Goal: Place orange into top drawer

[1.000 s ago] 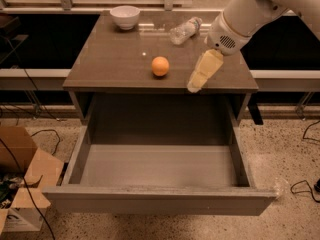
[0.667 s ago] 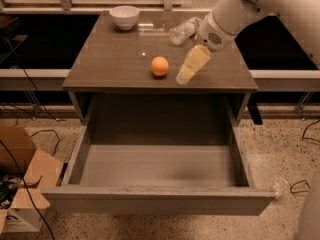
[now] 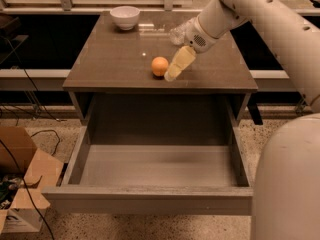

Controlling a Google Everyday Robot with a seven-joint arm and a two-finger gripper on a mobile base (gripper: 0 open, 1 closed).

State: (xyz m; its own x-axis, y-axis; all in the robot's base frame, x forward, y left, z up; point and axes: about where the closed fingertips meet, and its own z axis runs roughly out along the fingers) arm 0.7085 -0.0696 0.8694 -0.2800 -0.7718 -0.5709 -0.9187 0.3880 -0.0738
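The orange (image 3: 160, 66) is sitting on the tabletop (image 3: 112, 59), just above the middle of the frame and close to the front edge, not yet picked up. My end effector (image 3: 173, 72) is hanging right beside it on its right, tilted so the tip is pointing down and to the left. I can't tell whether it's open or closed from this angle. It isn't holding the orange, that much is showing.

Below, the top drawer (image 3: 150, 202) is standing pulled out, filling the lower half of the frame with its flat bottom bare and waiting.

So I'm reading this as the reach-and-grasp step, with the placing all ahead of me. Next I'm needing to centre over the orange, straddle it and close gently, because a round fruit this near the edge could roll off with a sideways nudge.

Further out, a white bowl (image 3: 125, 17) is resting at the upper left of the tabletop, and a clear bottle (image 3: 177, 34) is lying behind my wrist.
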